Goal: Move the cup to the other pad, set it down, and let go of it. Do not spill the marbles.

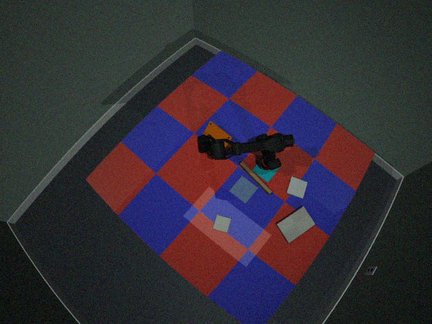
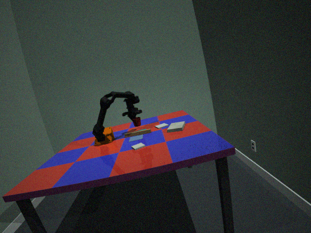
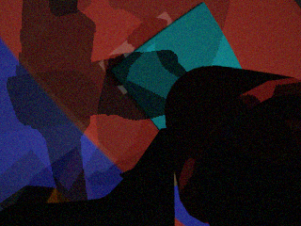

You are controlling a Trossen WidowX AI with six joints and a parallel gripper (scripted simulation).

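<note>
My gripper (image 2: 134,119) is shut on the red cup (image 2: 137,122) (image 3: 187,173) and holds it above the table, roughly upright. In the wrist view the dark fingers hide most of the cup; marbles cannot be made out. The cyan pad (image 1: 266,175) (image 3: 199,40) lies below the gripper, partly hidden by it in the top view. The pale blue-grey pad (image 1: 243,189) (image 2: 135,138) lies bare on the other side of the wooden bar (image 1: 255,178) (image 2: 137,133).
The low wooden bar stands between the two pads. A small white block (image 1: 297,187) (image 2: 161,125) and a larger white block (image 1: 295,224) (image 2: 176,126) lie beyond the cyan pad. Another small white block (image 1: 222,223) (image 2: 138,146) lies beyond the blue-grey pad.
</note>
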